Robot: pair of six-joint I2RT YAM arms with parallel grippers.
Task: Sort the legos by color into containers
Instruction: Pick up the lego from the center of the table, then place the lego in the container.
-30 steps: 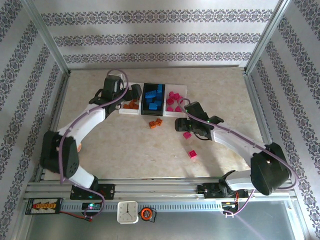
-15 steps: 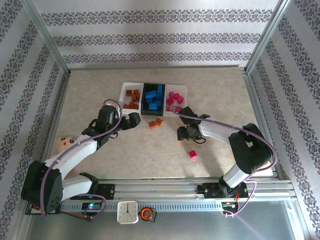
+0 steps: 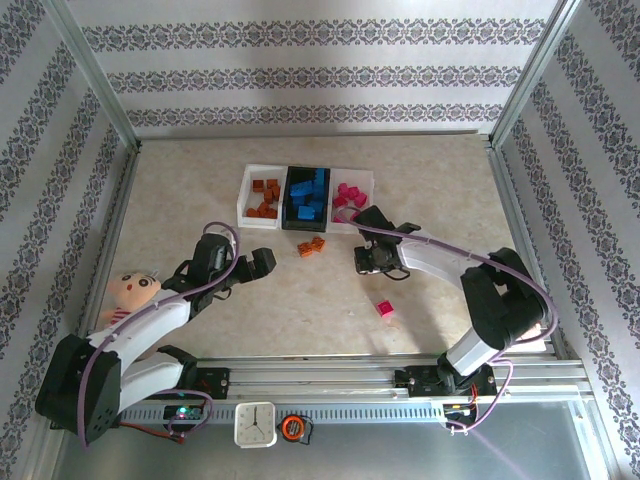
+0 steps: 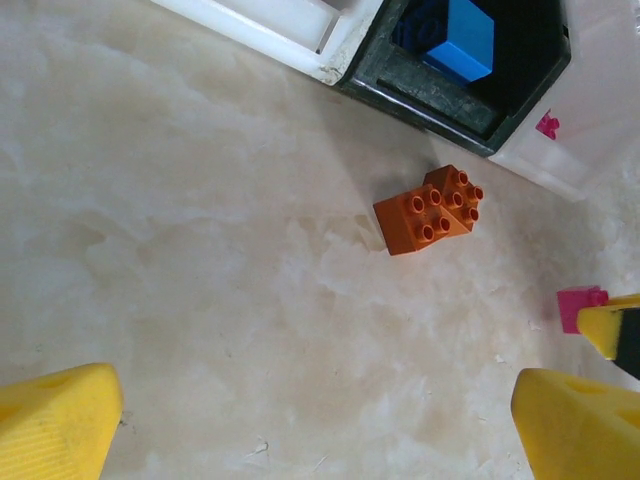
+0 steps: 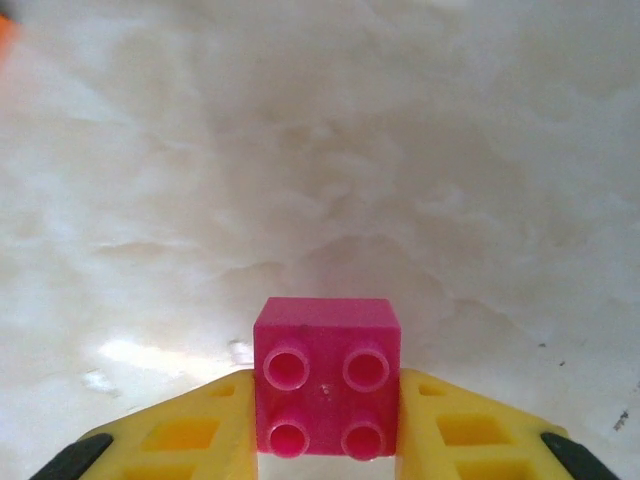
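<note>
Pink lego (image 5: 326,375) in right tool (image 5: 326,425), studs up

No words or numbers can be read anywhere in these pictures.

The small white square clock (image 3: 254,424) on the metal rail at the near edge has a round face with dark hands. Its marks are too tiny to make out.

The flat black box with yellow ends (image 3: 88,411) at the left end of that rail has a row of orange marks on it. They are too blurry to read as letters or numbers.

The studded toy bricks show plain round bumps with no writing that can be seen.
</note>
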